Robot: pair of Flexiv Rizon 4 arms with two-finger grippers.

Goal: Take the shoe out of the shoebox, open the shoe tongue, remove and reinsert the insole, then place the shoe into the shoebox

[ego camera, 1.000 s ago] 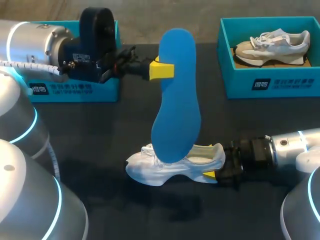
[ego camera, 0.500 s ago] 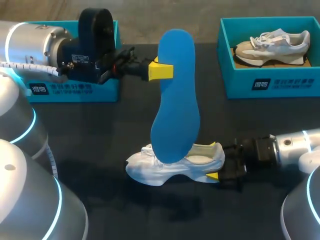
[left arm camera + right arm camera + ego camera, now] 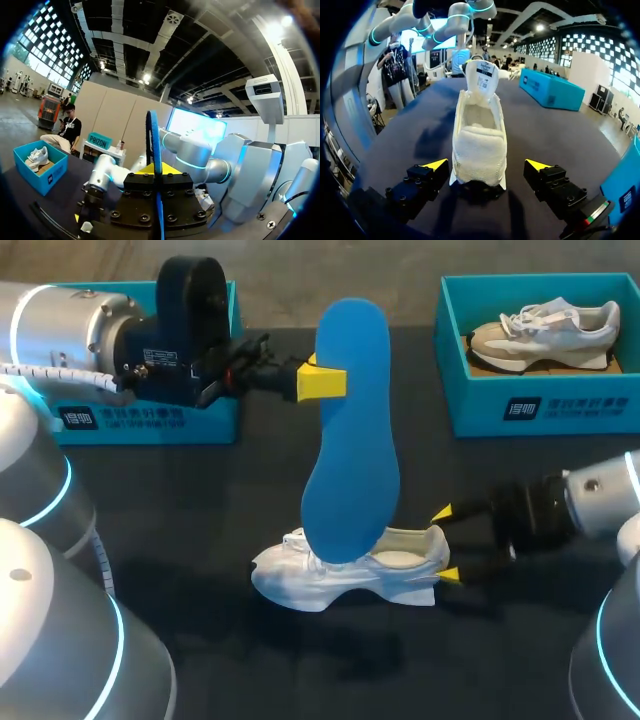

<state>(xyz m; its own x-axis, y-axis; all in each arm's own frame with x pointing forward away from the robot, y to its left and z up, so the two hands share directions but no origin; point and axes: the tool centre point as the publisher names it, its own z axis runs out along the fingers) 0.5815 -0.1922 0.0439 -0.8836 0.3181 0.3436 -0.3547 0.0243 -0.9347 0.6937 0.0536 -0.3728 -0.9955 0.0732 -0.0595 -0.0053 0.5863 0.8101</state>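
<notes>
A blue insole hangs upright over the table, its lower end well above the white shoe. My left gripper is shut on the upper part of the insole's left side edge; in the left wrist view the insole stands edge-on between the fingers of that gripper. The white shoe lies on the dark table with its heel toward my right arm. My right gripper is open wide just behind the heel, one finger on each side and neither touching. In the right wrist view the shoe points away from the right gripper, tongue raised.
A teal shoebox at the back right holds a beige and white sneaker. A second teal shoebox stands at the back left, partly behind my left arm. Dark tabletop lies bare in front of the shoe.
My right gripper has opened wider, let go of the shoe's heel and drawn back a little to the right. The left arm, the insole and the shoe have stayed put.
</notes>
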